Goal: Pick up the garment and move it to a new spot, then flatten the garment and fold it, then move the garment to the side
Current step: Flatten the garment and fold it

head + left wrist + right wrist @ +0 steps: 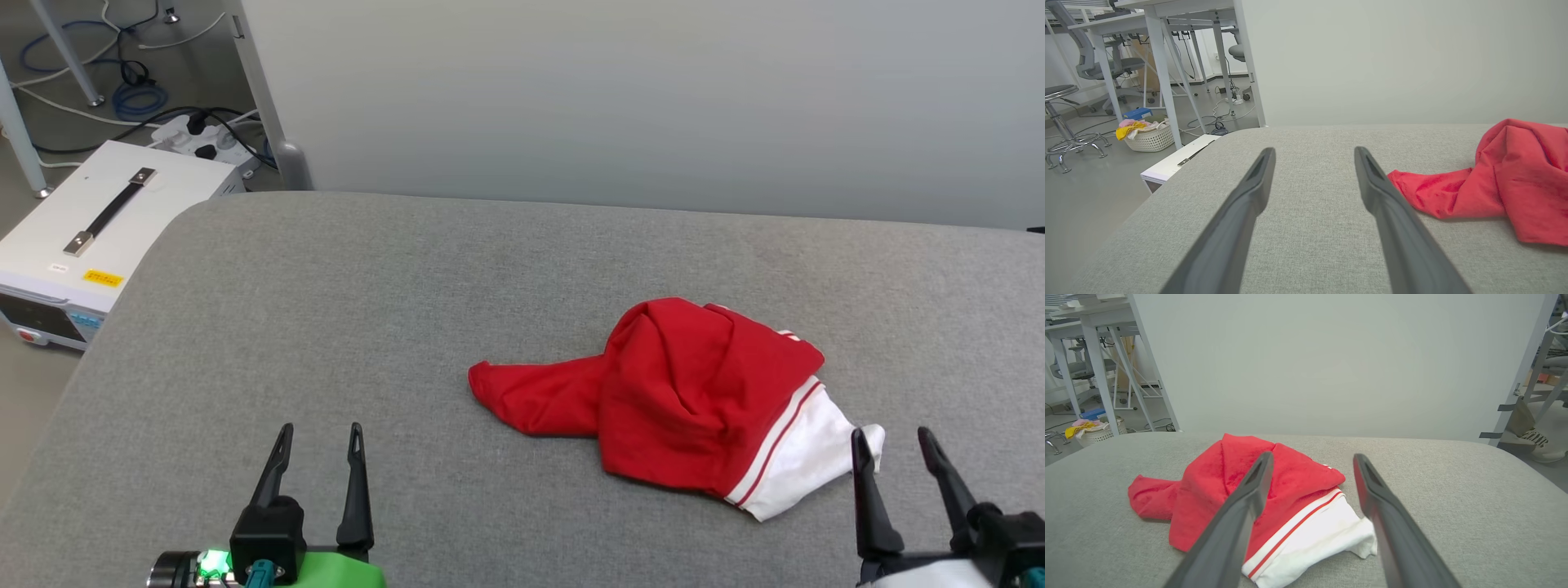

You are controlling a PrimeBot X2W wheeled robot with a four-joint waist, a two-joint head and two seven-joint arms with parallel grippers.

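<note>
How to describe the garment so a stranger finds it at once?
On the grey padded table before the pale wall, a crumpled garment lies on the right half, near the right gripper. It alone is bright red, with a white, red-striped sleeve.

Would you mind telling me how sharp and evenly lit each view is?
Head view: soft, even light, garment sharp, faint shadow under it. Left wrist view: left claw softens near the lens. Right wrist view: right claw likewise, garment crisp.
</note>
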